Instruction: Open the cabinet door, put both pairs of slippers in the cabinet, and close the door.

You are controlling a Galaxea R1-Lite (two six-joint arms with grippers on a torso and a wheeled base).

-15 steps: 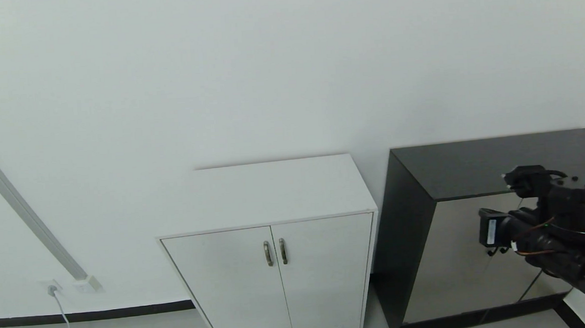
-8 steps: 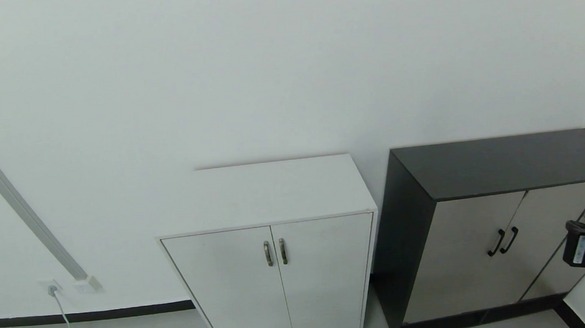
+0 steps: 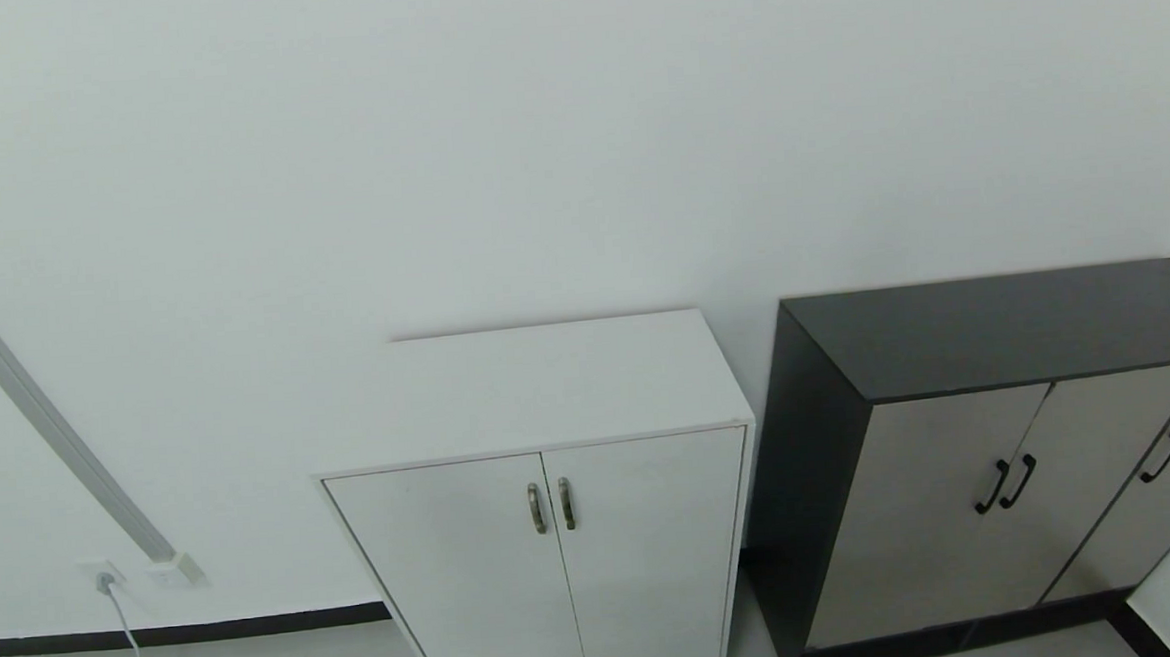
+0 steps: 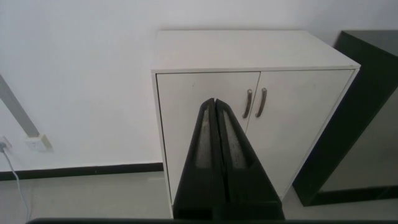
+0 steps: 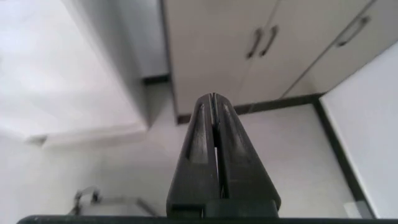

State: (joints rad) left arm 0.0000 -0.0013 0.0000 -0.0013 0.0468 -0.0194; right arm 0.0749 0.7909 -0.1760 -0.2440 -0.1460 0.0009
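The white cabinet [image 3: 548, 390] stands against the wall with both doors shut; its two metal handles [image 3: 551, 505] meet at the middle seam. In the left wrist view my left gripper [image 4: 214, 102] is shut with nothing in it, held in front of the white cabinet [image 4: 205, 93], its tips level with the left door a little to the side of the handles [image 4: 255, 102]. My right gripper [image 5: 213, 98] is also shut and empty; it is low above the pale floor [image 5: 292, 162], facing the grey doors [image 5: 211, 37] of the black cabinet.
A black cabinet [image 3: 986, 328] with grey doors and black handles [image 3: 1001, 484] stands right beside the white one. A wall socket with a grey cable [image 3: 108, 584] sits low on the left, under a slanted wall duct [image 3: 49, 427]. Bare floor lies in front of both cabinets.
My right arm has moved to the right out of the head view, uncovering the black cabinet's grey doors. The cabinets have not moved.
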